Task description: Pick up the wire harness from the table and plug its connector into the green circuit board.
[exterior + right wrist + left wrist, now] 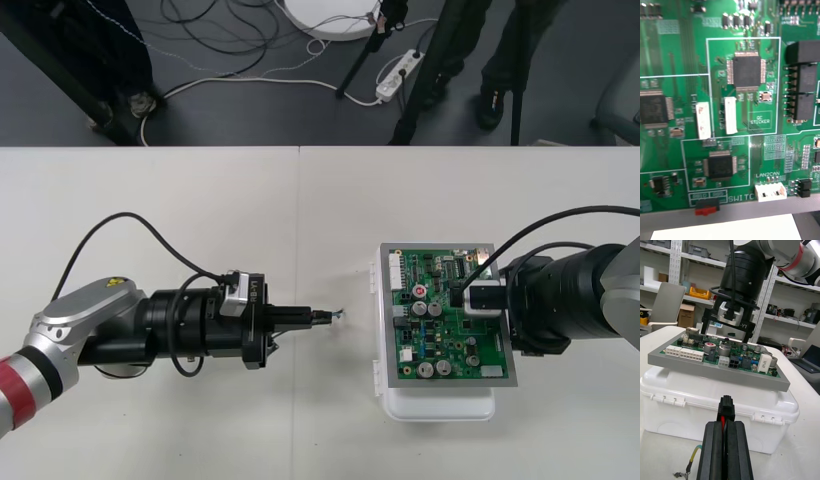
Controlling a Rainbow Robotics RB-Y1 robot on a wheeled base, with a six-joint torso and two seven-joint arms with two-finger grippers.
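My left gripper [322, 317] reaches level over the table, left of the green circuit board [445, 318], and is shut on the wire harness. In the left wrist view the fingers [713, 442] press together with the black plug [727, 405] and a red wire between them. The plug points at the white base [715, 408] under the board [688, 359], a short gap away. A yellowish wire [692, 458] of the harness hangs below the gripper [725, 424]. My right gripper [482, 297] is down just past the board's right edge. The right wrist view looks straight down on the board [745, 75].
The white base [440, 405] juts out past the board's near edge. A black cable [120, 225] loops over the table behind my left arm. A seam [299, 230] runs down the table's middle.
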